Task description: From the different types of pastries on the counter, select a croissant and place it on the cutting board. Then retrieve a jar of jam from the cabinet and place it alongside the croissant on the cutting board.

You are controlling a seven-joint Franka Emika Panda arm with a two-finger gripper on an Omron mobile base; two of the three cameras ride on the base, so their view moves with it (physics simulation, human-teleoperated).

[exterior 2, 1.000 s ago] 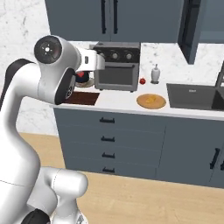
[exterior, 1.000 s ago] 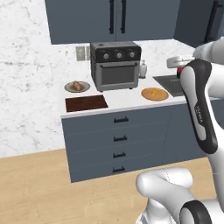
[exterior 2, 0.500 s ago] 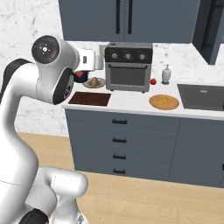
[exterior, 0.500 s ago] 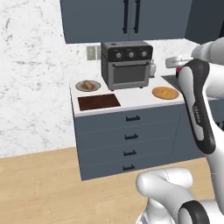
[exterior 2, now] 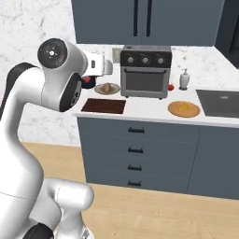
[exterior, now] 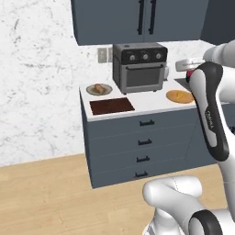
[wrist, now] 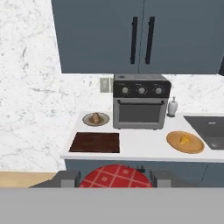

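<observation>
My gripper (wrist: 116, 180) is shut on the jar of jam (wrist: 116, 174), whose red checked top fills the gap between the two fingers. It hangs in the air in front of the counter (wrist: 140, 151). The same red jar (exterior 2: 87, 82) shows beside my hand in the right base view, and as a red patch (exterior: 190, 74) in the left base view. The dark-brown cutting board (wrist: 95, 142) lies bare on the counter's left part. The golden croissant (wrist: 184, 140) rests on a round light-wood plate (wrist: 194, 146) to the right. A brown roll (wrist: 96, 117) sits on a grey plate behind the board.
A black toaster oven (wrist: 141, 107) stands at the back of the counter under shut blue cabinet doors (wrist: 142, 37). A soap bottle (wrist: 173, 106) and a dark sink (wrist: 209, 127) are at the right. Drawers (exterior 2: 135, 140) front the unit, with wooden floor below.
The whole picture has shifted as the base drove sideways, bringing the counter further to the right in the base views. The jar has stayed in my gripper.
</observation>
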